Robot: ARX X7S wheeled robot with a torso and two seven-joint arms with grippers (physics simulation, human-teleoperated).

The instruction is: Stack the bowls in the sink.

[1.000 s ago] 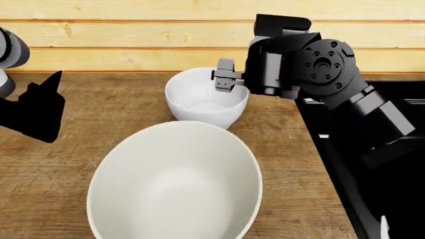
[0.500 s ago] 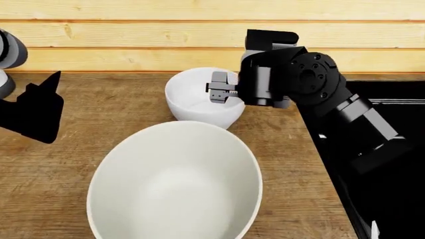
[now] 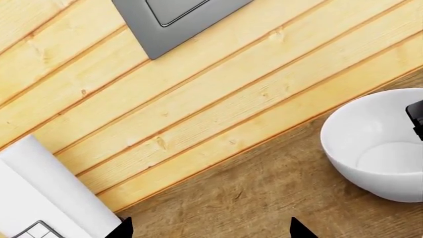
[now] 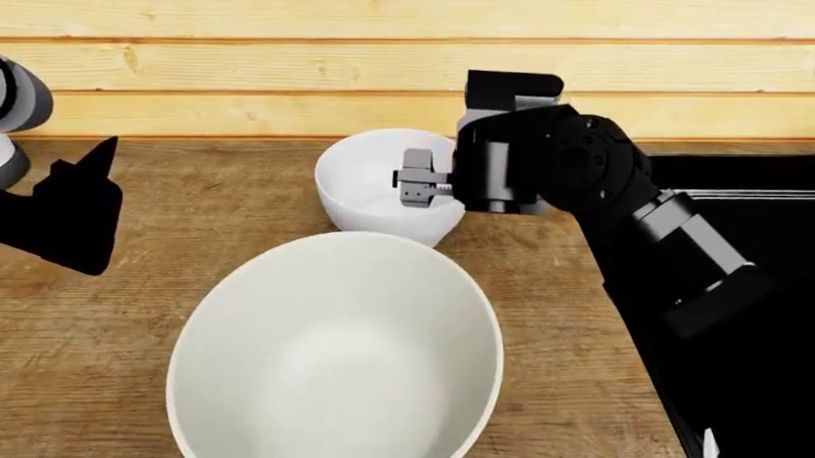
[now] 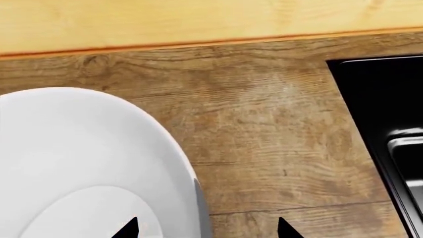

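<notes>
A: Where's my right gripper [image 4: 418,181]?
B: Over the small white bowl's [image 4: 369,196] rim, jaws straddling it, not closed. Both bowls sit on the counter [image 4: 204,210], left of the sink [image 4: 751,191].
A: Left gripper [image 4: 71,215]?
B: Its jaws are open

Bright, even light — soft shadows

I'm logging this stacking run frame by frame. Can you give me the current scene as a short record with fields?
small bowl: white bowl, upright on the wooden counter near the wall
large bowl: cream bowl, upright on the counter, nearest the camera
sink: black sink, no bowl seen in it
right gripper: right gripper at the white bowl's rim, open
left gripper: left gripper apart from both bowls, open
</notes>
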